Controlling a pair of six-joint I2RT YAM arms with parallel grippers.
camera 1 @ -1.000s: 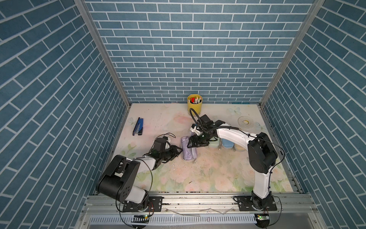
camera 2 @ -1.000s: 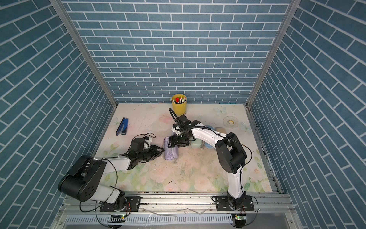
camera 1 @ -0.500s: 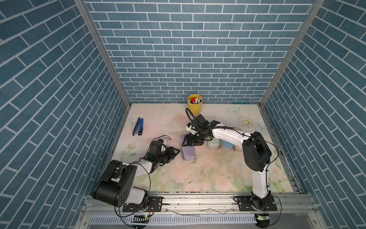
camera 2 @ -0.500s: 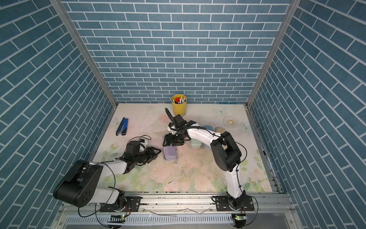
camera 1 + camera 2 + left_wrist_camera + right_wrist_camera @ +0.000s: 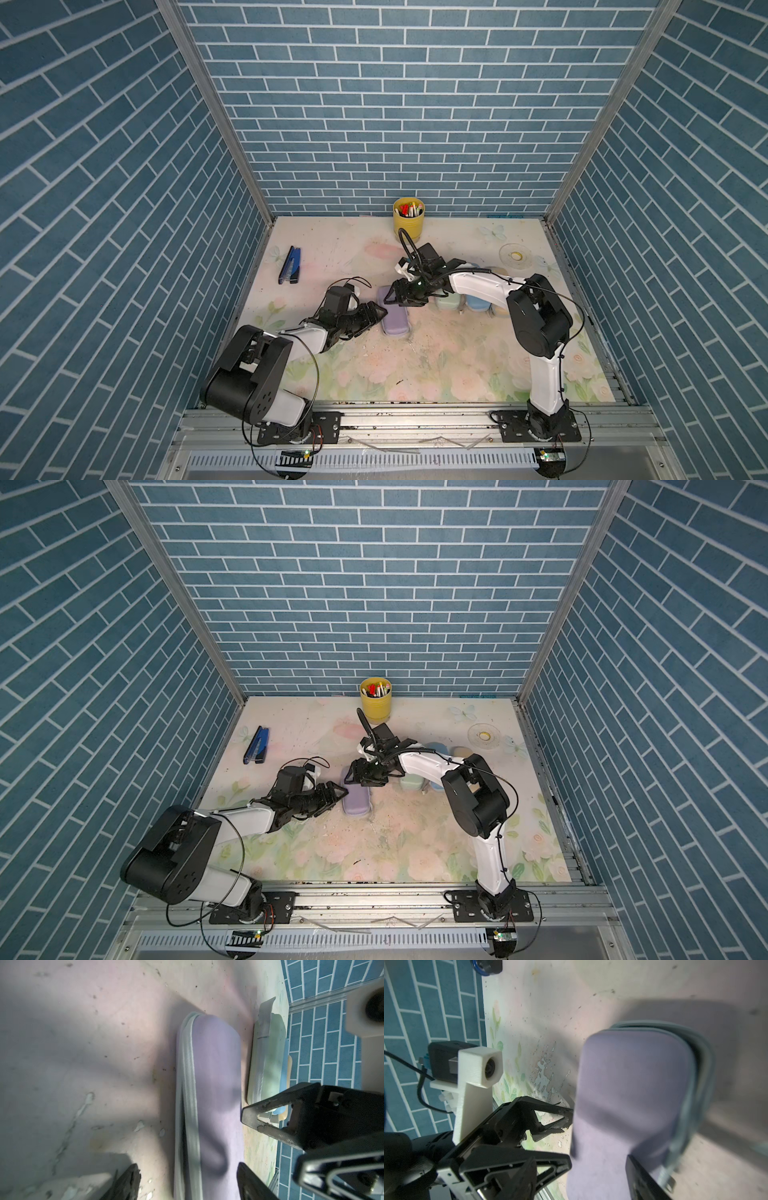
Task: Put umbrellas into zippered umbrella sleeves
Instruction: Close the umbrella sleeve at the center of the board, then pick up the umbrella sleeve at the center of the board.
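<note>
L end effector is hanging open by lilac sleeve; R end effector is straddling it, grip unclear. I'm guessing other 3 sleeves done.

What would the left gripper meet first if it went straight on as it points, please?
The left gripper would most likely meet the lilac sleeve, directly ahead of its open jaws.

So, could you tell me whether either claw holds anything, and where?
The left claw is open astride one end of the lilac sleeve, gripping nothing; the right claw straddles the other end, grip unclear.
</note>
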